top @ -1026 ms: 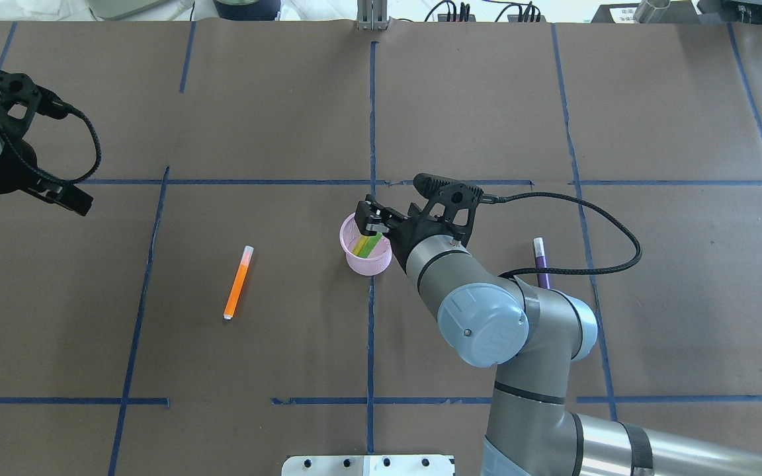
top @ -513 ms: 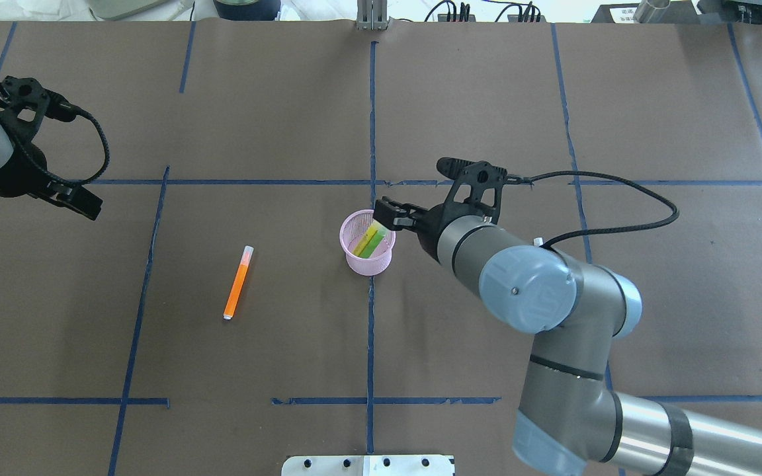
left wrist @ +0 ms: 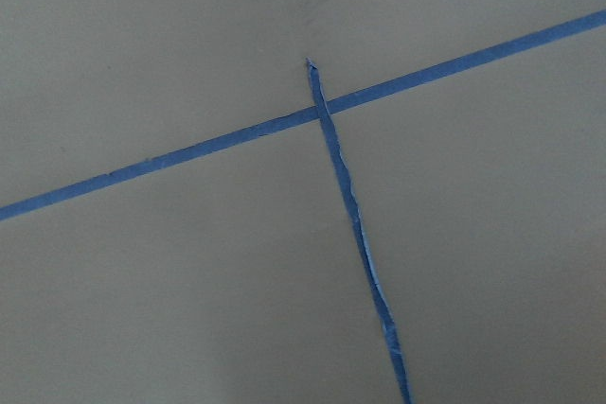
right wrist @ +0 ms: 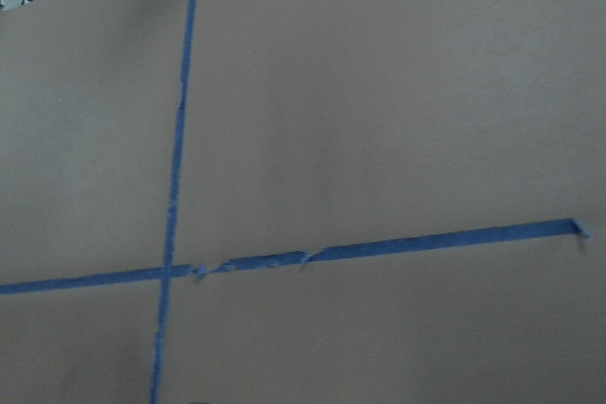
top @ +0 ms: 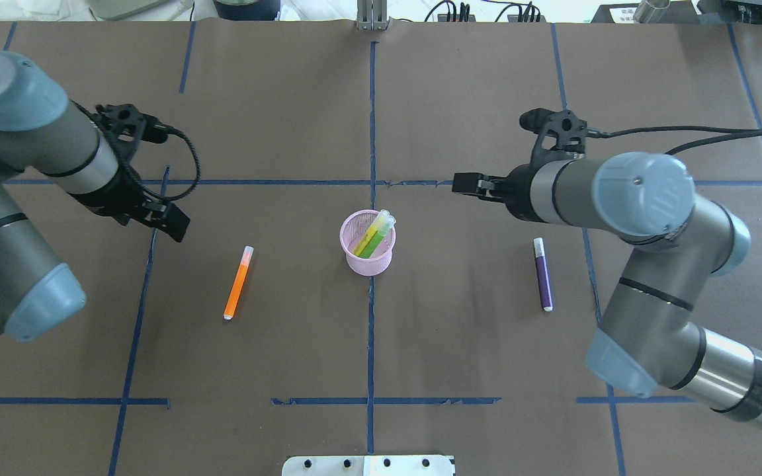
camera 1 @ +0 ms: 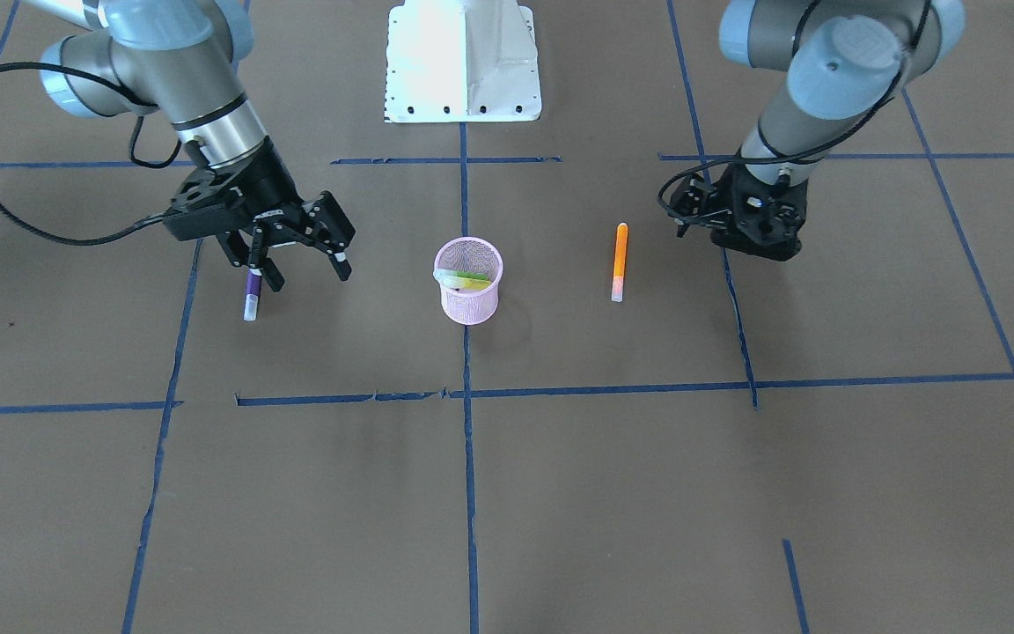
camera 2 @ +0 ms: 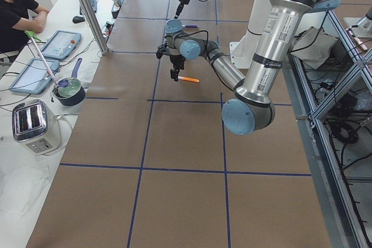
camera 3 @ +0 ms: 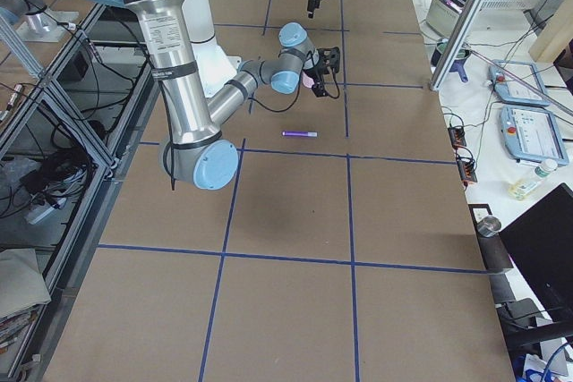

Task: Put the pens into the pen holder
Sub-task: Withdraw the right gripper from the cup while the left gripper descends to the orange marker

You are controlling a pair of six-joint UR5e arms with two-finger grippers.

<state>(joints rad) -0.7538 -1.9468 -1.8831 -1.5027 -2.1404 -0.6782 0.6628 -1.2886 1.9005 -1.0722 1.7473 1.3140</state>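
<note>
The bench [top: 421, 99] is covered in brown paper and ruled into big squares by blue tape lines. From the overhead view, the small round pink wire-mesh pen holder [top: 371, 263] stands upright almost at the centre of the frame, right on a vertical tape line. The green marker pen [top: 374, 243] leans inside it with its pale cap end poking over the rim towards the upper right. A yellower stick lies tight against it, though I cannot tell whether that is a second pen.

The orange marker pen [top: 237, 283] lies flat on the paper left of the holder, well apart from it, with its pale cap pointing up the frame. The purple marker pen [top: 543, 276] lies flat to the right of the holder, with its cap end also up.

In the front-facing view, the right gripper [camera 1: 303, 262] hangs at centre left with its fingers [camera 1: 271, 275] spread wide and nothing between them, high above the table. The left gripper [top: 170, 223] hovers up and right of the orange pen, and I cannot tell how its fingers stand.
</note>
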